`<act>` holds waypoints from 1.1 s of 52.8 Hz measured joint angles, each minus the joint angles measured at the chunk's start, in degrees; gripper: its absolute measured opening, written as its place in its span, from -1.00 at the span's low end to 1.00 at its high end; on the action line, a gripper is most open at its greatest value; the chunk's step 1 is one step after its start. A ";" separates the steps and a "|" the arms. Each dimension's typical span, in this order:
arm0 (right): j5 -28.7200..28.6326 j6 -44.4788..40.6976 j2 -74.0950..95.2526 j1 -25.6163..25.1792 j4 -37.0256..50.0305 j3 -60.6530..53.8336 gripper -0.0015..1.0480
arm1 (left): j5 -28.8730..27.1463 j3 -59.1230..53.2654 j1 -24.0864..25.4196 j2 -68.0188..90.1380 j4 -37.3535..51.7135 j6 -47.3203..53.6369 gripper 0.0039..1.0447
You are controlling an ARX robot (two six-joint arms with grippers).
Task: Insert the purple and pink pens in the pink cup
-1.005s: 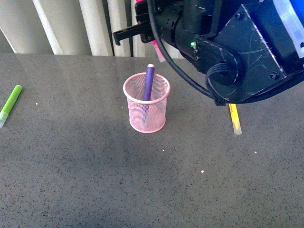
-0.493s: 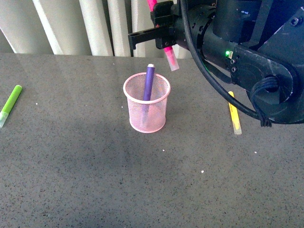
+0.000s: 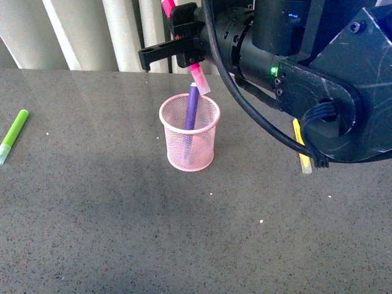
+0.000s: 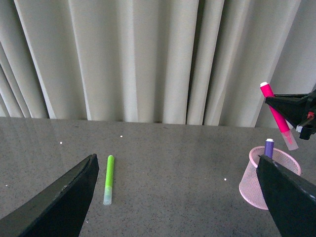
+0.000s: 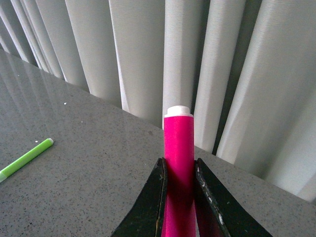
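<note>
Pink plastic, light and stiff, the pink pen (image 3: 197, 76) hung tilted, clear cap down, over the far rim of the pink cup (image 3: 190, 153) and not yet inside it. The right gripper (image 5: 178, 170) clenched it about mid-barrel. The smooth barrel looked slippery, so that central hold seemed soundest. The mesh cup looked light enough to tip if knocked. One purple pen (image 3: 192, 107) leaned inside the single cup. One green marker (image 3: 13, 135) lay far left, and one yellow marker (image 3: 303, 156) lay right, partly hidden by the arm. The left gripper (image 4: 176, 158) was spread wide, holding nothing.
</note>
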 joint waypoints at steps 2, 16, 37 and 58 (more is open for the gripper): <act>0.02 0.02 0.66 0.24 -0.55 0.98 -0.79 | -0.02 0.00 0.00 0.00 0.00 0.00 0.88; -0.13 0.07 4.35 1.11 -2.45 5.33 -0.79 | 0.00 0.00 0.00 0.00 0.00 0.00 0.88; 0.07 0.33 6.49 1.46 -1.70 5.55 -0.79 | -0.02 0.00 0.00 0.00 0.00 0.00 0.88; -0.55 1.03 6.60 1.46 -1.79 5.07 -0.40 | -0.02 0.00 0.00 0.00 0.00 0.00 0.88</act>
